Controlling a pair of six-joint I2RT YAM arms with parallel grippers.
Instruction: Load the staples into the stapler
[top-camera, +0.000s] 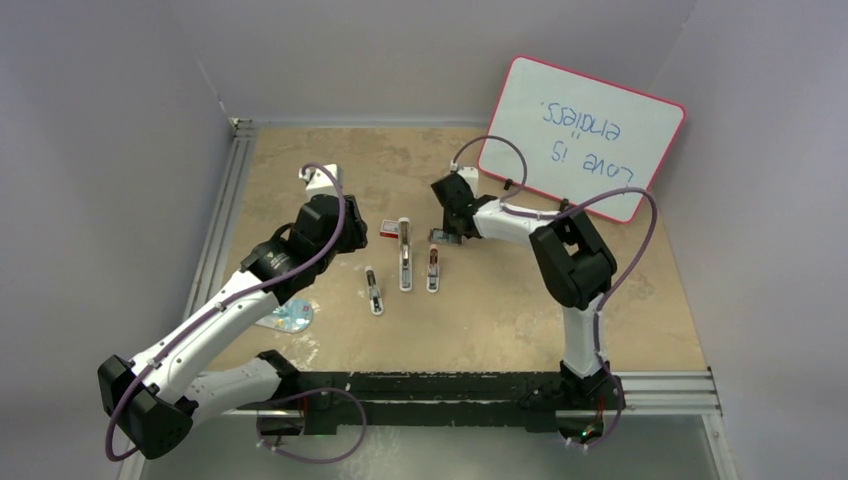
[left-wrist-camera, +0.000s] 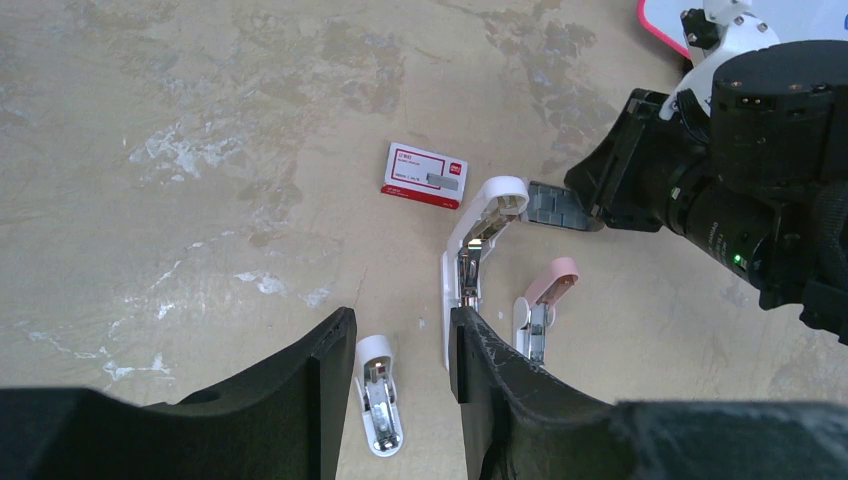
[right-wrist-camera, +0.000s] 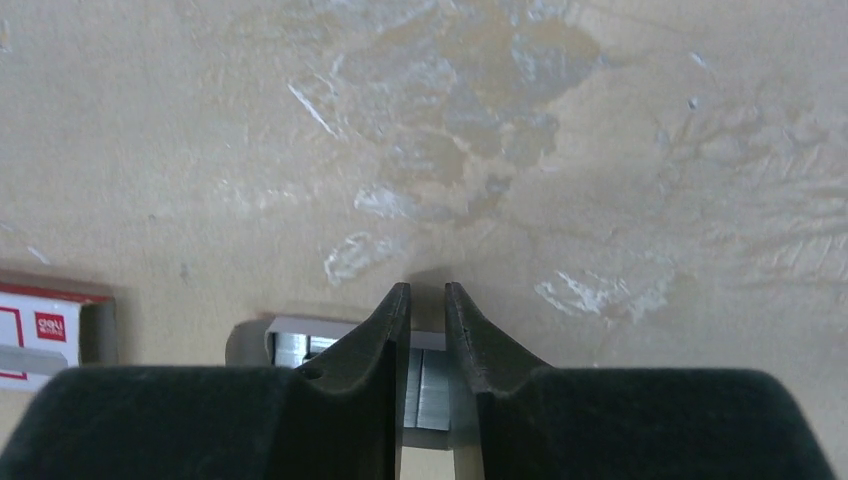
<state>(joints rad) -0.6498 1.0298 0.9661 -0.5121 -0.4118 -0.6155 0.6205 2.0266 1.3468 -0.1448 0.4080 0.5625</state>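
Three staplers lie flipped open in a row: a small white one, a long white one and a pink stapler. The red staple box lies behind them. To its right, silvery staples rest in a grey tray. My right gripper is down on that tray, its jaws still slightly open over the staples. My left gripper hovers part open behind and to the left of the small white stapler, holding nothing.
A pink-framed whiteboard leans against the back right wall. A shiny bluish disc lies near the left arm. A metal rail runs along the table's left edge, and another one along the front edge.
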